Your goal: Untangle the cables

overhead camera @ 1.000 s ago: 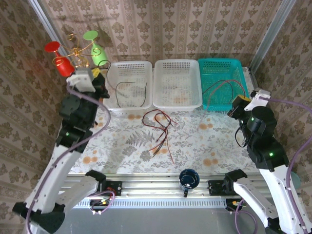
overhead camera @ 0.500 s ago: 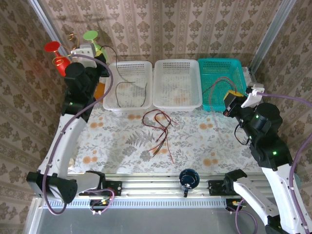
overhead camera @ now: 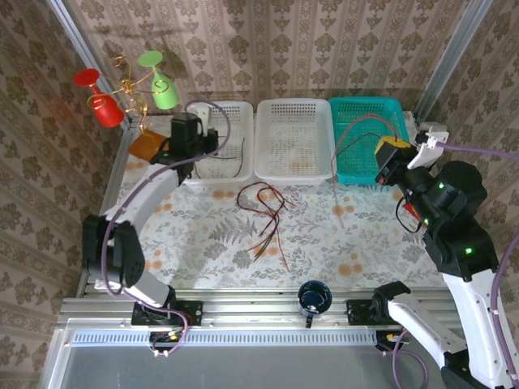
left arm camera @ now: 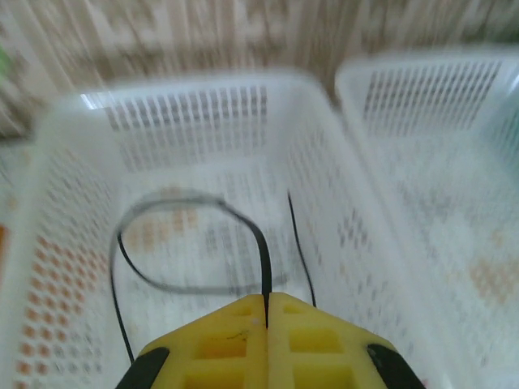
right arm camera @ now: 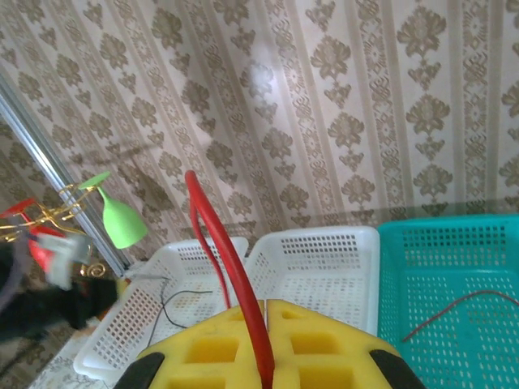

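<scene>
L jaws: left gripper (left arm camera: 267,301), yellow pads pressed together, pinching a thin black wire (left arm camera: 261,243) at the seam. The wire runs away from the pads, makes one loop, and its ends trail down inside the left white basket (left arm camera: 178,85), which sits directly below & ahead of the jaws. R jaws: right gripper (right arm camera: 263,306), pads closed on a red cable (right arm camera: 212,231) that stands up out of the seam & bends left. Top view puts this gripper at the near edge of the teal basket (overhead camera: 365,104); the slack seems to arc over that basket's left side, w/ the tail dropping toward the table (overhead camera: 365,243). A 2nd red wire (right arm camera: 458,309) lies on the teal basket floor. Remainder: tangle of red + black cables (overhead camera: 263,212) on the table, just in front of the middle white basket (overhead camera: 293,104), between the arms, well apart from both grippers. Its long axis runs approx far-to-near. Judgement: both held strands hang over a basket, so each drop is prob. straight down; for the heap, the L arm looks the nearer, w/ the tangle lying near-right of its jaws
</scene>
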